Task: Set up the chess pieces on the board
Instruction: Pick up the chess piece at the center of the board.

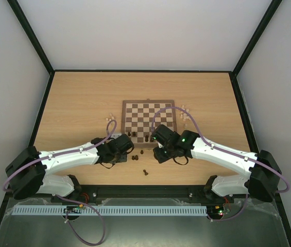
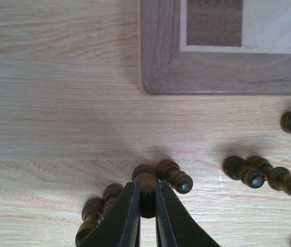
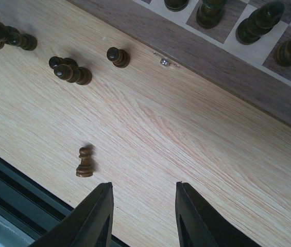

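The board (image 1: 149,114) lies at the table's middle, with a few dark pieces standing along its near edge (image 3: 261,23). My left gripper (image 2: 147,203) is shut on a dark brown piece (image 2: 146,180) just off the board's near left corner (image 2: 160,67). More dark pieces lie beside it (image 2: 175,175) and to its right (image 2: 243,171). My right gripper (image 3: 142,193) is open and empty over bare table. A dark pawn (image 3: 85,162) lies on its side to the left of its fingers. In the top view the left gripper (image 1: 129,153) and the right gripper (image 1: 158,156) are both near the board's front edge.
Pale pieces lie in small groups left (image 1: 109,118) and right (image 1: 185,114) of the board. Loose dark pieces (image 3: 70,72) lie on the table in front of it. The table's black front edge (image 3: 11,180) is close below the right gripper.
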Motion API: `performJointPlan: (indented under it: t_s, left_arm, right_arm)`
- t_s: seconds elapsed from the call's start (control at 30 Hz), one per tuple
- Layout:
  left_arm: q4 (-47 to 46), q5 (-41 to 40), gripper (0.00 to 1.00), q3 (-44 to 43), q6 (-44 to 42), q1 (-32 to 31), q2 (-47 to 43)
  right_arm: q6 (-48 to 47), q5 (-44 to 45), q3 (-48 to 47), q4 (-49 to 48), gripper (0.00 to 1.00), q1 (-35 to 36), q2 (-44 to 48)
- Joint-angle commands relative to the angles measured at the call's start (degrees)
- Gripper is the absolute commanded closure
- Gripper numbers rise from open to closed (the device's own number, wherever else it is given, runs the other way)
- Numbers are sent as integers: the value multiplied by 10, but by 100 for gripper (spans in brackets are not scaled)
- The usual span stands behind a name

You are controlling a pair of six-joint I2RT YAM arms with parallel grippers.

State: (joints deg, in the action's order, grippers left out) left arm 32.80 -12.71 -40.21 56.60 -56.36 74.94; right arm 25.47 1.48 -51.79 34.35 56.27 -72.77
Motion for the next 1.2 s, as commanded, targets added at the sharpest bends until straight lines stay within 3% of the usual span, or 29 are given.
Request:
performJointPlan:
  t_s: [0.0, 0.4, 1.17]
  left_arm:
    - [14, -22, 98, -23, -5, -4, 11]
    - [7, -30, 98, -33, -22, 12, 27]
    - [60, -31, 98, -77, -42, 27, -31]
  right_arm:
    - [-7, -3, 8, 8, 66, 4, -2]
    - [-6, -3, 8, 11, 66, 3, 2]
    - [-6, 4, -1, 12, 66, 4, 0]
